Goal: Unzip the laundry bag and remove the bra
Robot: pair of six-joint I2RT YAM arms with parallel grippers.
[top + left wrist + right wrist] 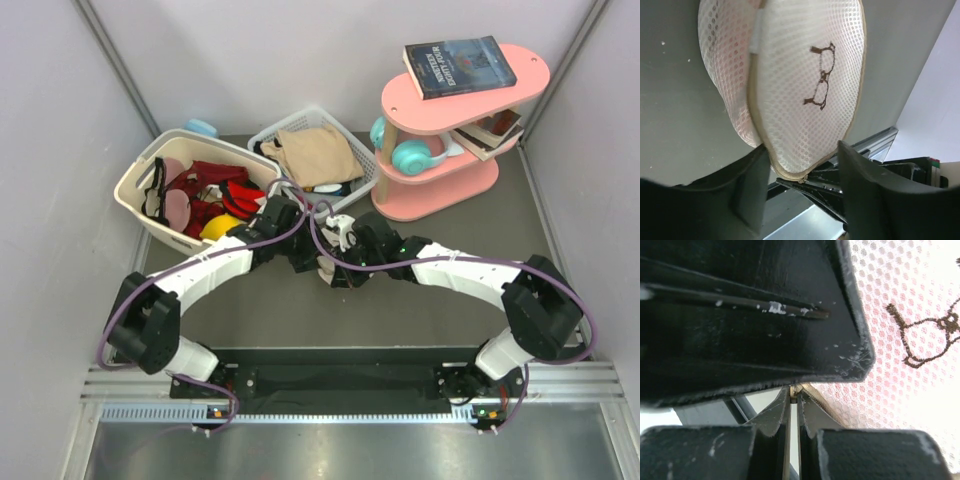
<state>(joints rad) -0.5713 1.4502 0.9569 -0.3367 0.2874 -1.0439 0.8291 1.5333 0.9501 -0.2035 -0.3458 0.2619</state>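
The laundry bag is a cream-pink mesh pouch with a dark glasses-shaped logo. It fills the upper middle of the left wrist view. My left gripper is closing on the pouch's lower rim, with one finger on each side. In the right wrist view, my right gripper is shut on the small metal zip pull at the pouch's edge. In the top view both grippers, left and right, meet at the table's middle and hide most of the pouch. The bra is hidden; only a pink tint shows through the mesh.
A cream plastic basket with red garments stands at the back left. A white wire basket holds a tan cloth. A pink shelf at the back right holds a book and teal headphones.
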